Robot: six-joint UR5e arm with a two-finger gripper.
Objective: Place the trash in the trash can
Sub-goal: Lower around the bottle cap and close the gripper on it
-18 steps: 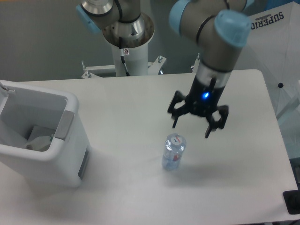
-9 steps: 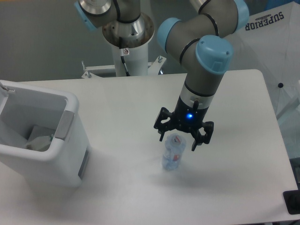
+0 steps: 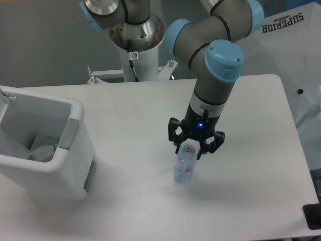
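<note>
A small clear water bottle with a red-blue label stands upright on the white table, right of centre. My gripper points down at a slant over it, and its fingers are partly open around the bottle's top. The trash can, a boxy white bin with a thick rim and a grey side panel, stands at the table's left edge. Inside it lies a thin white plastic bag.
The arm's white pedestal rises at the table's back centre. White fabric printed "SUPERIOR" hangs past the right edge. A dark object sits at the lower right corner. About a bin's width of tabletop separates the bottle from the trash can.
The gripper came left and down from beside the bottle to directly over it. Its fingers narrowed from wide open to partly open around the bottle's top. The bottle has not moved.
</note>
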